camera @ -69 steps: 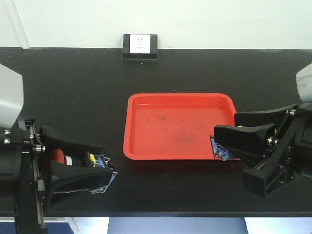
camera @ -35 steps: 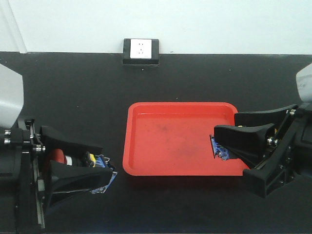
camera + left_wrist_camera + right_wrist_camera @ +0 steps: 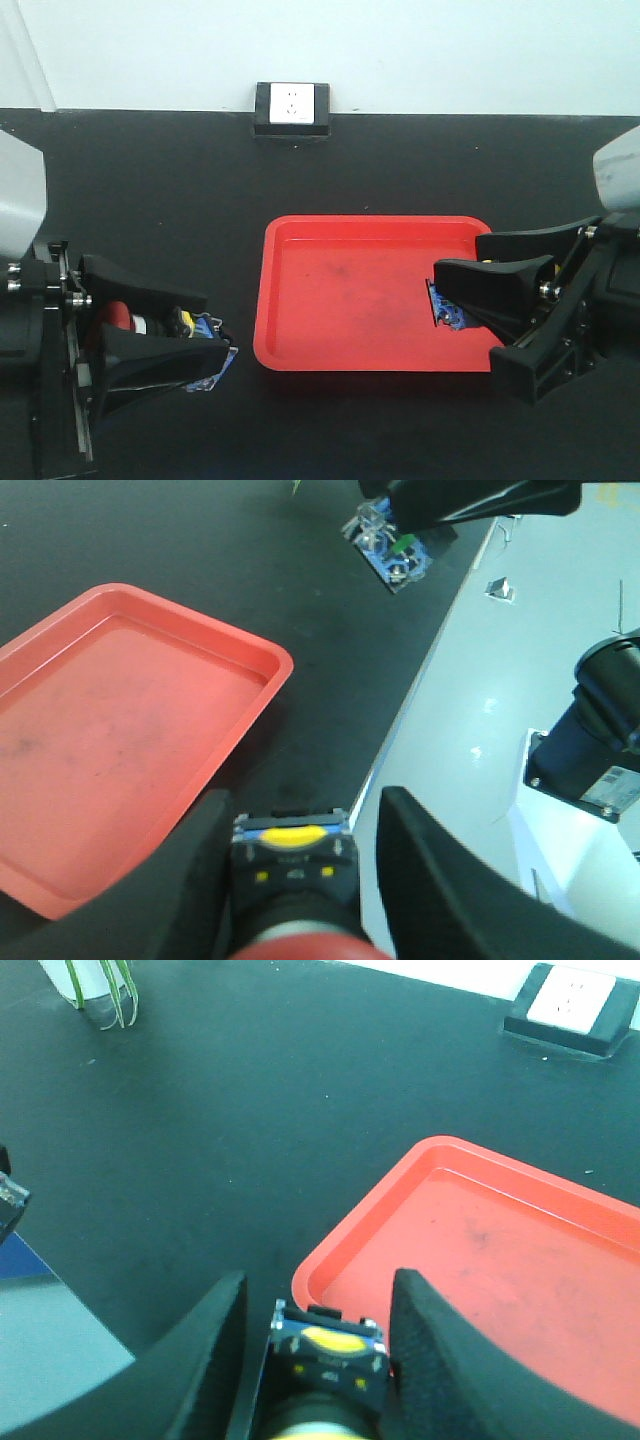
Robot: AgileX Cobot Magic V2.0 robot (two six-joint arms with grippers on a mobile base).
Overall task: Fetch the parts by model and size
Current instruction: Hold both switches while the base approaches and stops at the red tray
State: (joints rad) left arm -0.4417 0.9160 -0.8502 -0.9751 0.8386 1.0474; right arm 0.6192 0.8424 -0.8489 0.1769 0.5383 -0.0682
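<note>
My left gripper (image 3: pixel 218 328) is shut on the red-capped push-button switch (image 3: pixel 150 323), left of the red tray (image 3: pixel 262 300) near the table's front edge. In the left wrist view the switch (image 3: pixel 292 855) sits between the fingers, blue base outward, with my left gripper (image 3: pixel 300 805) over the table's front edge. My right gripper (image 3: pixel 457 262) is shut on the yellow-capped switch (image 3: pixel 448 305), whose blue base hangs over the tray's right part. The right wrist view shows that switch (image 3: pixel 325 1352) in my right gripper (image 3: pixel 320 1290), above the tray's corner (image 3: pixel 330 1270).
A white wall socket in a black frame (image 3: pixel 291 105) sits at the table's back edge. The black table's front edge (image 3: pixel 410 690) drops to a pale floor with robot hardware (image 3: pixel 600 730). A small white and green object (image 3: pixel 100 990) stands far off on the table.
The tray and socket have slid lower in the front view, so the whole view has shifted. Both grippers keep their switches, and the right one stays in place over the tray.
</note>
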